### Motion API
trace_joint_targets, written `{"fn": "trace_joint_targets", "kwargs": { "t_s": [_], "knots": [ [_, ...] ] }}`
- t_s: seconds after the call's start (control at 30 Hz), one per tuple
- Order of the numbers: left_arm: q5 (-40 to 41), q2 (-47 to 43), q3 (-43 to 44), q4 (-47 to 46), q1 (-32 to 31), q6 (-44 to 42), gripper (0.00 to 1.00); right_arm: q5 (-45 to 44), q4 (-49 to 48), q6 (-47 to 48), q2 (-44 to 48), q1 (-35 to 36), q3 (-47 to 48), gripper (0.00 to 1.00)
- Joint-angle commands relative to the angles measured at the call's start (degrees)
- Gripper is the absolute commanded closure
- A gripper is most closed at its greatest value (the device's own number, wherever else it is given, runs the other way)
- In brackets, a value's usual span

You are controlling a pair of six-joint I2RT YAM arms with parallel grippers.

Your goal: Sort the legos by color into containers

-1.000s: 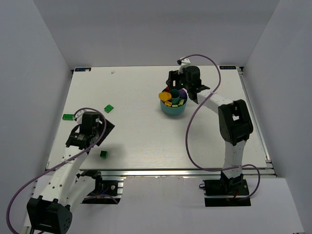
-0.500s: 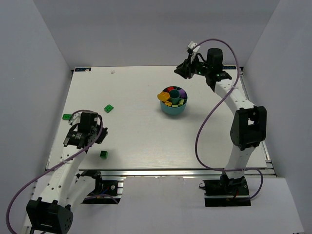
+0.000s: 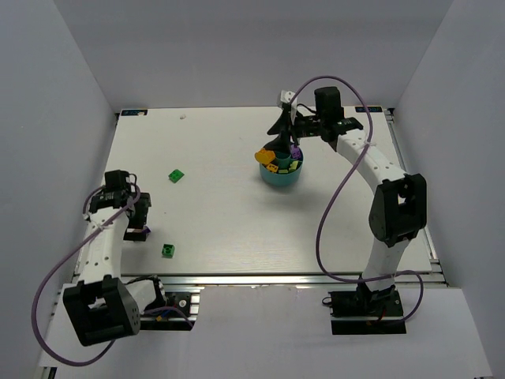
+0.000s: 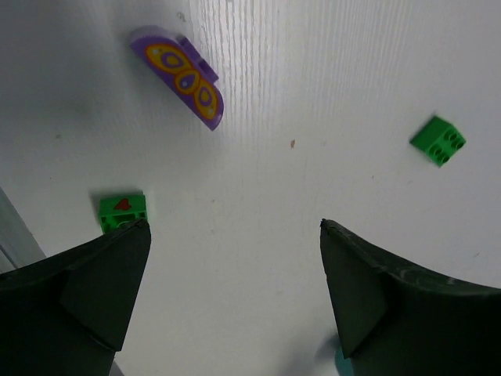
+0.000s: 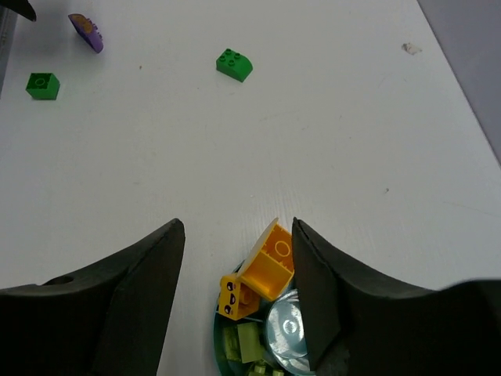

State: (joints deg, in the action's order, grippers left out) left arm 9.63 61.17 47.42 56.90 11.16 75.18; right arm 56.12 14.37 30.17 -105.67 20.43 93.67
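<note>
Your left gripper [image 4: 233, 229] is now way out left, jaws spread and empty, near a purple brick [image 4: 178, 76]. Your right gripper [image 5: 237, 223] is back over the teal dish [image 3: 278, 180], spread too. Looks like loose bricks still need sorting.

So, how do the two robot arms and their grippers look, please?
Both the left arm and right arm have white links with black joints, and a loose purple cable loops along each. The left gripper and right gripper have dark, wedge-shaped fingers.

Bright, even light on the white table [image 3: 237, 229], soft shadows, little blur.
</note>
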Motion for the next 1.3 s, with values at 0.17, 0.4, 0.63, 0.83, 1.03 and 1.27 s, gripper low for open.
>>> {"fn": "trace_joint_targets", "kwargs": {
  "t_s": [0.17,0.4,0.63,0.83,1.03,1.27],
  "knots": [
    [-2.6,5.8,0.0,-3.4,7.7,4.5,0.02,3.2,1.7,2.6,-2.4,-0.6,1.9,0.46],
    [-2.7,13.4,0.9,-7.2,9.1,5.2,0.03,3.2,-1.6,-0.6,-2.8,-2.4,0.2,0.44],
    [-2.3,19.2,1.4,-9.3,12.5,2.9,0.16,2.8,-2.7,-1.6,-2.2,-3.8,-1.4,0.44],
    [-2.4,20.1,-1.3,-11.9,13.7,2.1,0.32,2.4,-2.4,-1.6,-1.6,-4.4,-1.7,0.44],
    [-3.7,21.8,-2.7,-14.6,14.2,1.1,0.46,2.1,-1.4,-1.4,-0.8,-4.4,-1.9,0.44],
    [-5.7,21.2,-2.6,-15.9,14.2,-0.7,0.67,2.0,0.0,-1.2,0.3,-4.5,-2.1,0.44]
  ]
}}
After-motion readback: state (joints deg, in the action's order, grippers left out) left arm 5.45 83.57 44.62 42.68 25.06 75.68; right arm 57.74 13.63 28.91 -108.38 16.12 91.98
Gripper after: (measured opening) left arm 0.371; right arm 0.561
